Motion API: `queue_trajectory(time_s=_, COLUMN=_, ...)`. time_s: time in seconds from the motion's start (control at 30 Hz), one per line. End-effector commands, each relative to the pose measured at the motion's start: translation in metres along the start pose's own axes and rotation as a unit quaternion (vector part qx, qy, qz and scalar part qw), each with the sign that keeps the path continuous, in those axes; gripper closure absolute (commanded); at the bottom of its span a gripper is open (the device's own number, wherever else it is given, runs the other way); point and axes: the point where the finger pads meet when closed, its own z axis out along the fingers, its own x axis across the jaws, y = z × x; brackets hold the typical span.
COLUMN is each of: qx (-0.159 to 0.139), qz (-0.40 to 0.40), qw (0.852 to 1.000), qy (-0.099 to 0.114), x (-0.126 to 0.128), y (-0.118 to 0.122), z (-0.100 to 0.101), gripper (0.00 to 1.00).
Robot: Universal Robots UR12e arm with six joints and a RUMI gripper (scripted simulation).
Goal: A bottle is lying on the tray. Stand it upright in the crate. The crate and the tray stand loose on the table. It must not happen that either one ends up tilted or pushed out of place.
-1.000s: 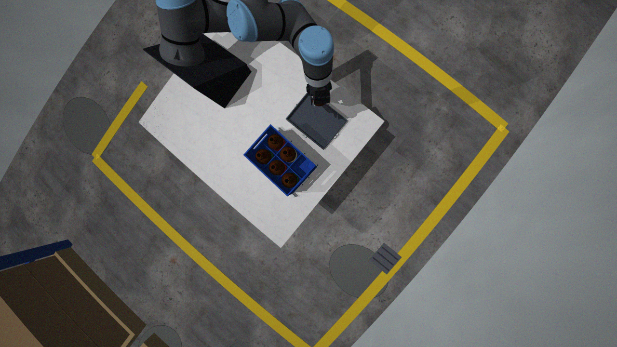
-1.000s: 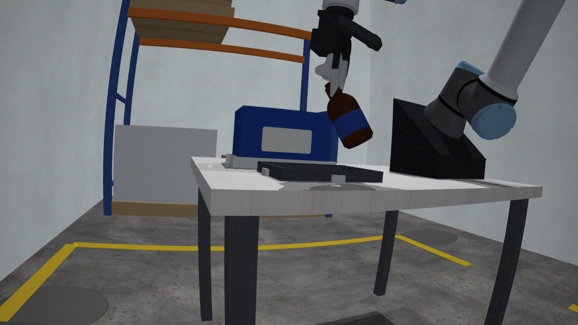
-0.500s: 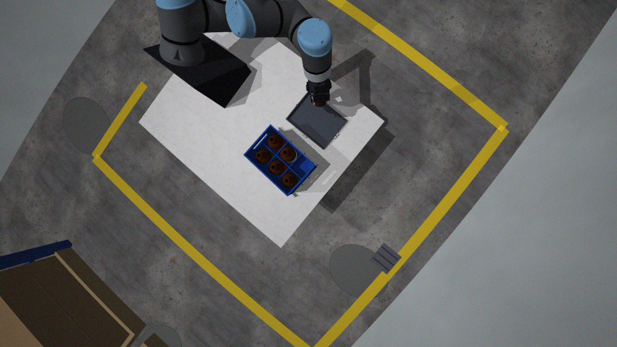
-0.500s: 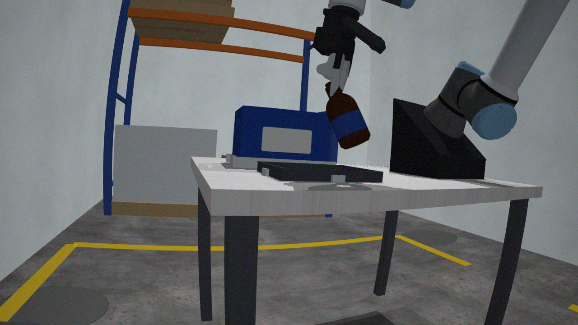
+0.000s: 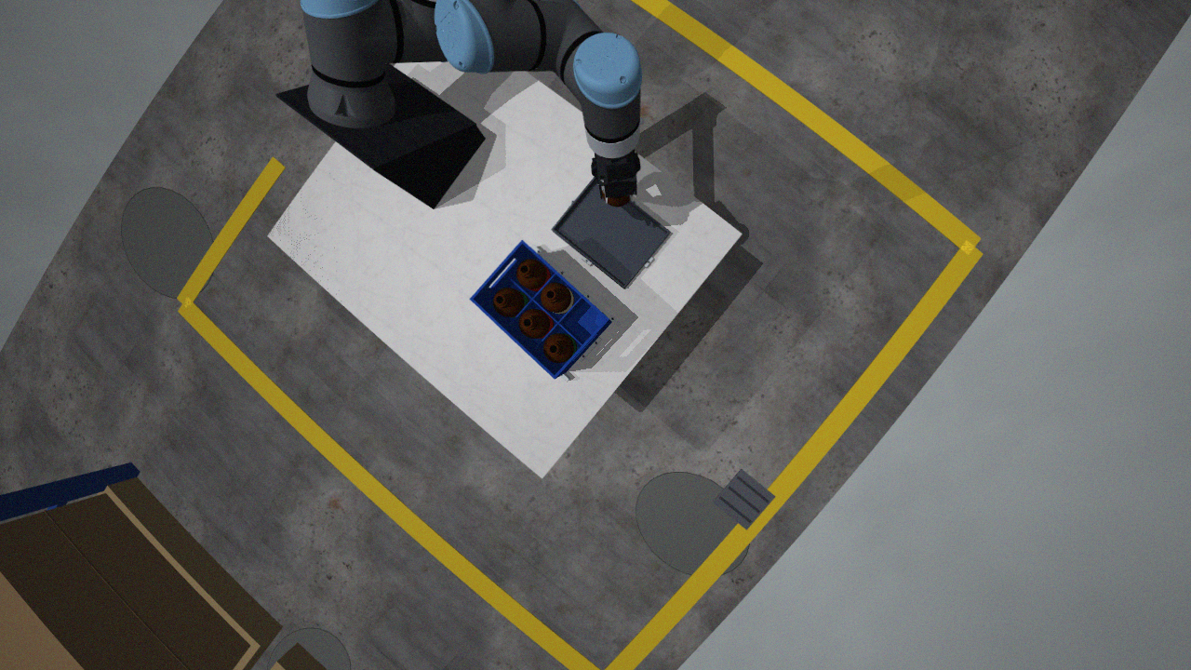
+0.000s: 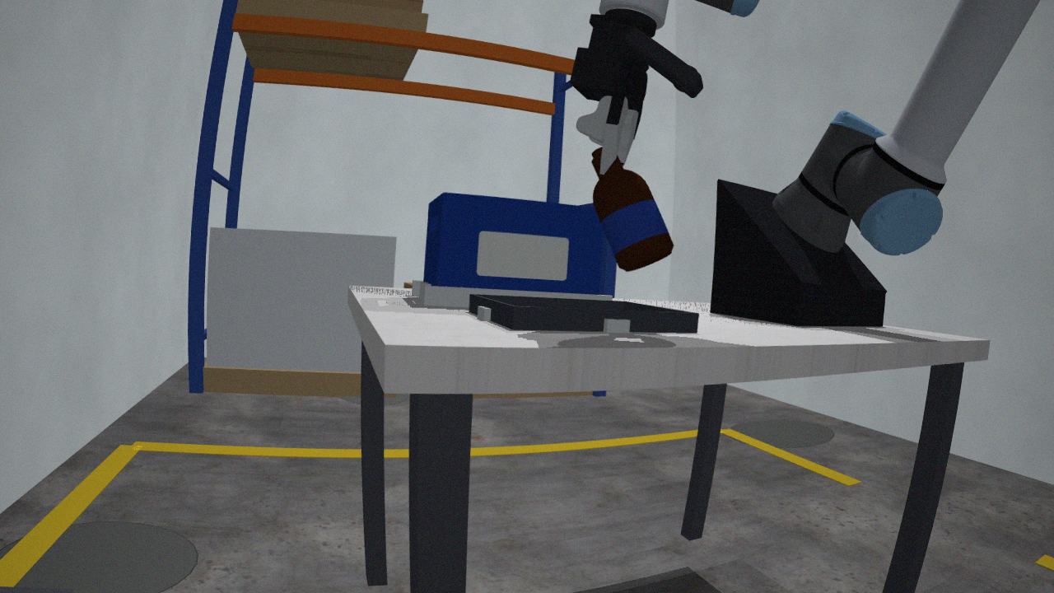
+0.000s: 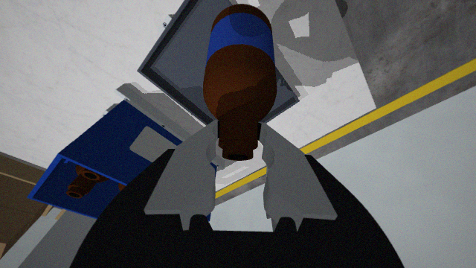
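Currently, the brown bottle (image 5: 617, 200) (image 6: 633, 213) (image 7: 239, 78) tilted below the gripper (image 5: 614, 193) (image 6: 613, 158) (image 7: 238, 123), neck clamped between its fingers, body above the tray (image 5: 570, 243) (image 6: 589, 315) (image 7: 175, 97).

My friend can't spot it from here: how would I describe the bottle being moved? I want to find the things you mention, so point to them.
Find the white table (image 5: 399, 283) (image 6: 663, 361) (image 7: 67, 48), then the dark tray (image 5: 582, 247) (image 6: 560, 318) (image 7: 175, 56) on it. Above hangs a brown bottle (image 5: 617, 200) (image 6: 632, 213) (image 7: 239, 82) with a blue band, tilted, its neck gripped by the tool (image 5: 617, 194) (image 6: 613, 158) (image 7: 238, 123); the others sit in the crate (image 5: 515, 335) (image 6: 450, 243) (image 7: 108, 130).

Your arm (image 5: 608, 71) (image 6: 913, 95) reaches out from its base, bent at the joints, its wrist high above the worktop (image 5: 399, 274) (image 6: 589, 361) (image 7: 56, 45). Your pincer (image 5: 616, 196) (image 6: 613, 163) (image 7: 238, 123) points downward, its two grey fingers closed in a grip, apart from each other.
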Motion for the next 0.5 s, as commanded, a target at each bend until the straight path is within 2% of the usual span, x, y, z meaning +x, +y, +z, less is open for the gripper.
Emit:
queue_trajectory(time_s=0.0, qx=-0.001, qz=0.0, qw=1.0, qy=0.0, x=0.0009, y=0.0015, z=-0.0004, gripper=1.0)
queue_trajectory(time_s=0.47, qx=-0.001, qz=-0.001, qw=1.0, qy=0.0, x=0.002, y=0.0017, z=-0.0011, gripper=1.0)
